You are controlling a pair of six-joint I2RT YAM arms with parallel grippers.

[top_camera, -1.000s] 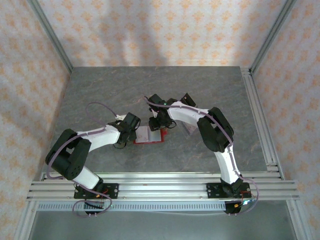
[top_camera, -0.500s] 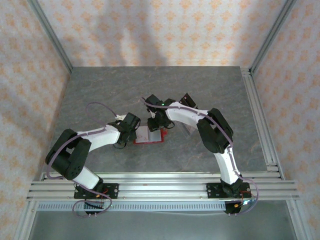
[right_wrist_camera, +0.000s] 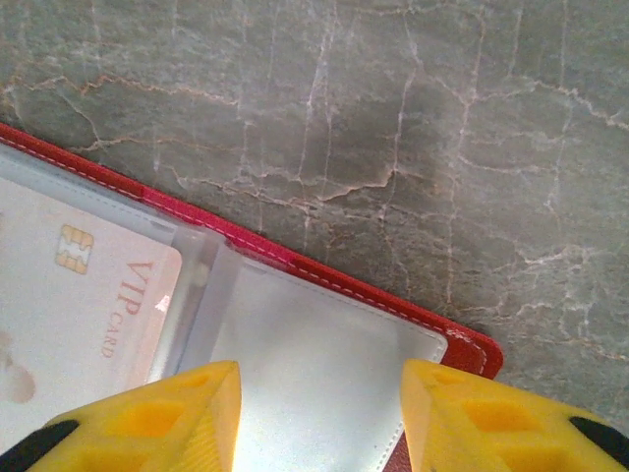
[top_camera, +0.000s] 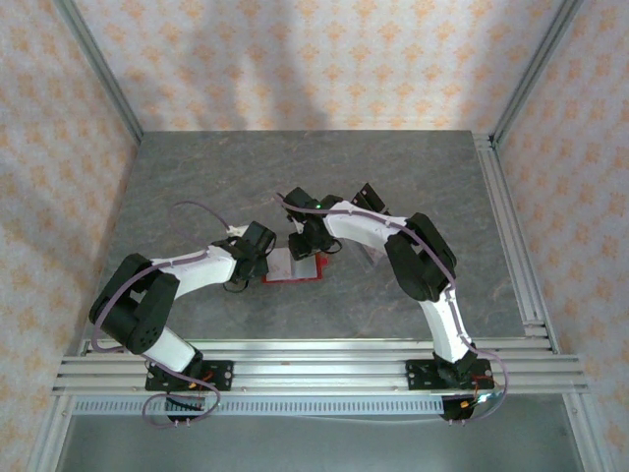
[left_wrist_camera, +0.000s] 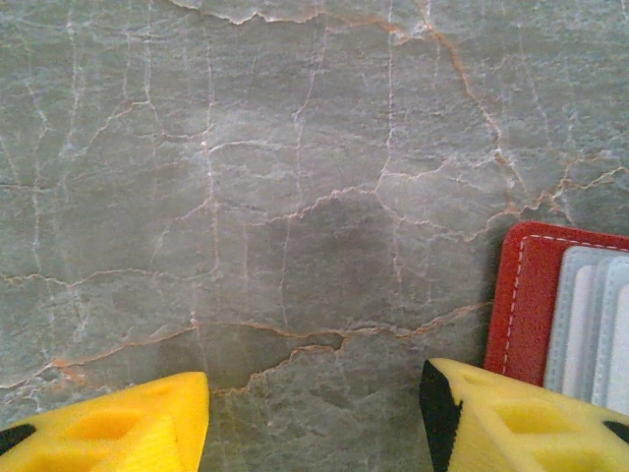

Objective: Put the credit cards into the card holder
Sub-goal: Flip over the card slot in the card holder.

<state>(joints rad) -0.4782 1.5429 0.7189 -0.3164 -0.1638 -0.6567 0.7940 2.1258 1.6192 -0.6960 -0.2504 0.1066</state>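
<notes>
Card holder (top_camera: 298,267): red wallet lying open and flat on the surface (top_camera: 295,177), near the middle, between the two grippers; pale inside facing up.
Card holder, left wrist view: one red stitched corner (left_wrist_camera: 523,295) enters from the right; inside it lie pale grey-white layered strips, and whether these are cards or pocket edges cannot be told.
Card holder, right wrist view: red stitched rim (right_wrist_camera: 295,264) runs diagonally; clear plastic pockets lie inside it.
Credit card (right_wrist_camera: 88,295): pale pinkish-white, with a gold chip and the lettering "VIP CARD"; it sits under the clear pocket in the holder's left half.
Left gripper (top_camera: 261,262): at the holder's left edge; jaws open (left_wrist_camera: 314,413), bare surface (left_wrist_camera: 246,197) showing in the gap; one yellow finger (left_wrist_camera: 521,418) overlaps the red corner, contact not discernible.
Right gripper (top_camera: 311,250): over the holder's far side; jaws apart (right_wrist_camera: 319,403) above the second clear pocket, which spreads wider than the gap; nothing is seen clamped.
Surface: grey marble-patterned, veined (right_wrist_camera: 442,147).
Surroundings: patterned walls (top_camera: 314,59) on three sides; aluminium rails (top_camera: 314,369) along the near edge carry both arm bases.
</notes>
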